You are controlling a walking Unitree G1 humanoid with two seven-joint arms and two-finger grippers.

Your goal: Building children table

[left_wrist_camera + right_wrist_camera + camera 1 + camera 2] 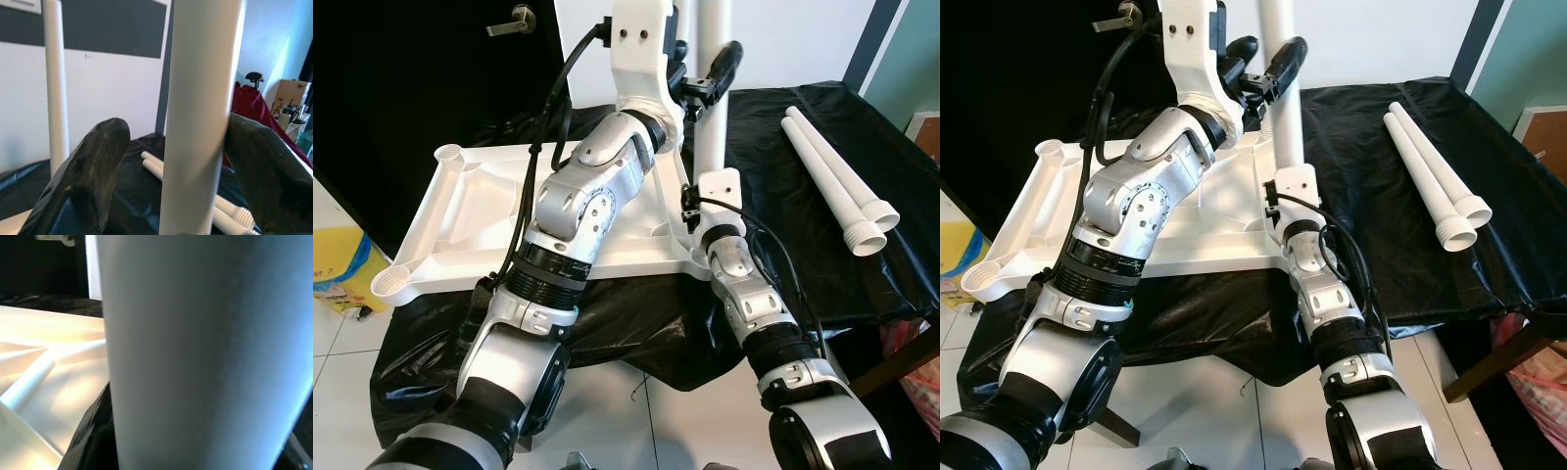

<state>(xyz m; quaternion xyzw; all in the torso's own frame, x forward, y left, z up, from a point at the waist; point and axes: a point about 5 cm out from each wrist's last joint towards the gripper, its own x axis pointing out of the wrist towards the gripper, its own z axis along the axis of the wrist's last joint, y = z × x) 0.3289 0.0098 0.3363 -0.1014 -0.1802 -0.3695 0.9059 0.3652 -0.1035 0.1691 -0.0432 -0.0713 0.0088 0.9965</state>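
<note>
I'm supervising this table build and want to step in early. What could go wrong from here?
1. The upright leg stands tall in the tabletop's near corner; if either gripper pushes sideways, it may tilt or cross-thread.
2. The left gripper shows a gap on one side of the leg, so it might slip.
3. The two spare legs lie loose on the black sheet and could roll.

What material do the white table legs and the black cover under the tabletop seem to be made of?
The two loose legs look like smooth moulded plastic: uniform matte white, hollow open ends, ribbed collars. The upright leg, between the left hand fingers, looks the same. The black cover seems thin plastic sheeting: glossy and finely wrinkled.
</note>
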